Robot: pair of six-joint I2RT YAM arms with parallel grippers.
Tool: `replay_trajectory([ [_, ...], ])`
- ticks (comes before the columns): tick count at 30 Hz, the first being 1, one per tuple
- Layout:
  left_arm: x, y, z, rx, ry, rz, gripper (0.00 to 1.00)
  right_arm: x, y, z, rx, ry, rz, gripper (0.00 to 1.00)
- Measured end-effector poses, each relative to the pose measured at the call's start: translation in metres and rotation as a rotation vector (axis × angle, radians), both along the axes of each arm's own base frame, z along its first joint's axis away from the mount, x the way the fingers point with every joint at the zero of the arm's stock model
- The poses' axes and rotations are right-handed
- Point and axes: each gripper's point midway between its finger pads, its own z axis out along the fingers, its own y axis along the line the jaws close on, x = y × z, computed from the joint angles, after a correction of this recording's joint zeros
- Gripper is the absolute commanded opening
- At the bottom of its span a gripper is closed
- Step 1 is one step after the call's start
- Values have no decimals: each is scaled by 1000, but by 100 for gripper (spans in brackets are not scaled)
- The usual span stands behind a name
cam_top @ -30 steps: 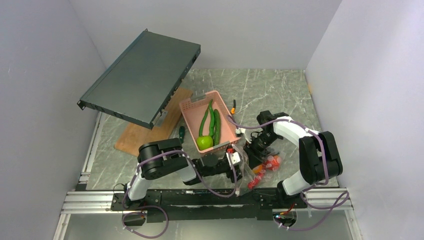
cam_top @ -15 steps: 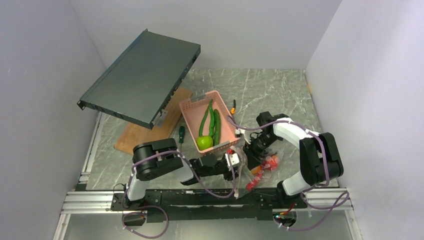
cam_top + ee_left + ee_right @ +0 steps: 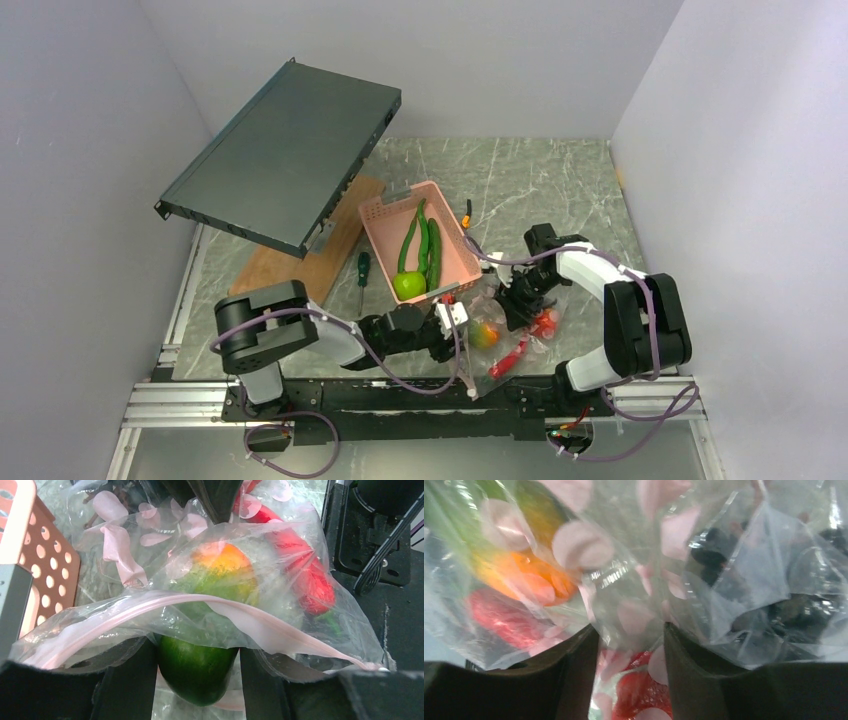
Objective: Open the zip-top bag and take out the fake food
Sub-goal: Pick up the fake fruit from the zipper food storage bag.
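Observation:
The clear zip-top bag lies crumpled near the table's front, between my two grippers. My left gripper is shut on a green and orange fake fruit at the bag's mouth. The pink zip strip drapes over that fruit. The fruit also shows in the top view. My right gripper is closing on a fold of the bag's plastic. Red pieces and a dark grape bunch are inside the bag. A lime-green apple and long green pods lie in the pink basket.
The pink perforated basket stands just behind the bag, its wall near my left gripper. A green-handled screwdriver lies to its left, by a wooden board. A dark flat rack unit leans at the back left.
My left arm has pulled back to the left, and the green and orange fruit has come into view at the bag's mouth. My right gripper has shifted slightly right with the bag.

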Motion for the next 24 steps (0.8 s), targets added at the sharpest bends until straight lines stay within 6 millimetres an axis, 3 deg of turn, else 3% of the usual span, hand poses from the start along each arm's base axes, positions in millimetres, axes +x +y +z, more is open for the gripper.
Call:
replay_trajectory([
  [5, -5, 9, 6, 29, 54, 12, 0, 10, -5, -3, -20, -38, -35, 15],
  [9, -10, 14, 12, 40, 87, 17, 0, 17, -8, 0, -8, -60, -87, 3],
  [21, -15, 23, 26, 42, 129, 31, 0, 27, -21, 9, 23, -104, -216, 0],
  [24, -17, 30, 18, 78, 149, 37, 0, 38, -37, 8, -32, -151, -252, 0],
])
